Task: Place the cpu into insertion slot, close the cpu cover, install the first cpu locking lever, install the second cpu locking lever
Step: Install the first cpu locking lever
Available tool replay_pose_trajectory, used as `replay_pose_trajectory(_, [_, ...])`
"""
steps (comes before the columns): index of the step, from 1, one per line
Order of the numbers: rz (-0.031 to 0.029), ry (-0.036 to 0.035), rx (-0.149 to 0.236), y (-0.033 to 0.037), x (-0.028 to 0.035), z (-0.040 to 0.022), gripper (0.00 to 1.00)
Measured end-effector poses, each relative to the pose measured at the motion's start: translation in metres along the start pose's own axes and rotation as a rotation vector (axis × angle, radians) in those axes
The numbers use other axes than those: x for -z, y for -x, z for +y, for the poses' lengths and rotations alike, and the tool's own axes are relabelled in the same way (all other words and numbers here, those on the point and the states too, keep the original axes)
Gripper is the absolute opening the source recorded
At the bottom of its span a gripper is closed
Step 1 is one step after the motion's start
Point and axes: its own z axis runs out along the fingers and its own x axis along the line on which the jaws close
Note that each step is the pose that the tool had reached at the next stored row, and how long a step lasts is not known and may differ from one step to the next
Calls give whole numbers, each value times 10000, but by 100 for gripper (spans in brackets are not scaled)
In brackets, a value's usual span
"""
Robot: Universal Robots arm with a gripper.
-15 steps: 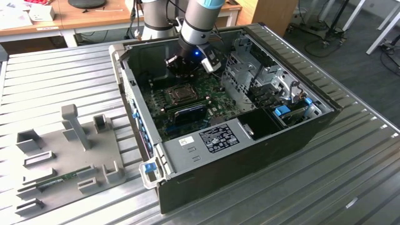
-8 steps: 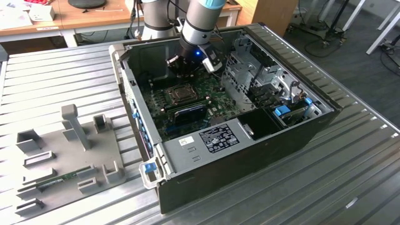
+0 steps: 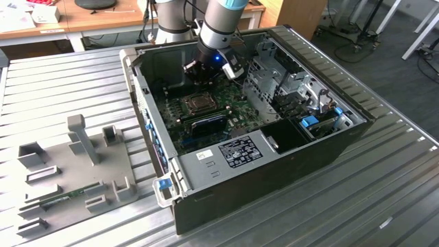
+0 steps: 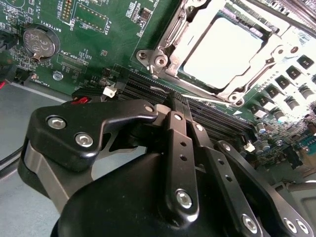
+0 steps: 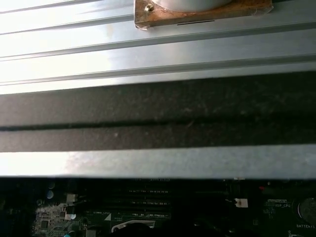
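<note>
**With the chip seated, the gripper hangs over the board**

While the gripper (image 4: 174,106) hangs just above the memory slots (image 4: 148,89) beside the socket (image 4: 163,44), its fingers are pressed together on nothing. The chip (image 4: 222,52) lies flat in that socket, the metal cover (image 4: 269,61) down around it, inside the open computer case (image 3: 288,154).

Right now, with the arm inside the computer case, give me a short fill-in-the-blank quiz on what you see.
1. The cpu sits in the insertion slot on a ____ circuit board.
2. The cpu cover lies ____ over the cpu.
3. The hand hangs inside the open computer ____.

Missing words: green; closed; case
</note>
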Motion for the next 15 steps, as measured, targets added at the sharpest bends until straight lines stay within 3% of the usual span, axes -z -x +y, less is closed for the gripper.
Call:
replay_pose_trajectory(11, [-2,-67,-5,8,-5,24,10])
replay_pose_trajectory(15, [-5,-147,-15,7,-9,41,10])
